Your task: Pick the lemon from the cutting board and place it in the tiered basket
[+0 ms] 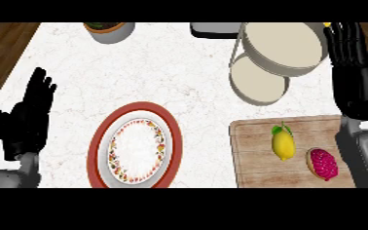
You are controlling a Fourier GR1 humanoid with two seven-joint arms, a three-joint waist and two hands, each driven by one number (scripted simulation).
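— Yellow lemon, where does it lie?

— On the wooden cutting board at the lower right of the counter, in the board's middle part. Its long axis runs nearly up and down in the head view. A small green leaf sits at its far end, toward the basket, and the pointed tip faces the near edge.

— What is beside it?

— A halved fruit with a dark pink inside lies just to its right on the same board, close but apart from it.

— And the tiered basket?

— It stands beyond the board at the upper right: a larger pale round tier above, a smaller one lower and to the left, with a grey wire frame around them.

— How is the right hand?

— It hangs along the right edge, between basket and board, fingers straight and stretched away from the robot, holding nothing. It is apart from the lemon.

— The left hand?

— It rests at the left edge, fingers up and spread, holding nothing.

— Anything else?

— A red-rimmed plate with a patterned white plate on it at lower centre, and a grey pot at the top.
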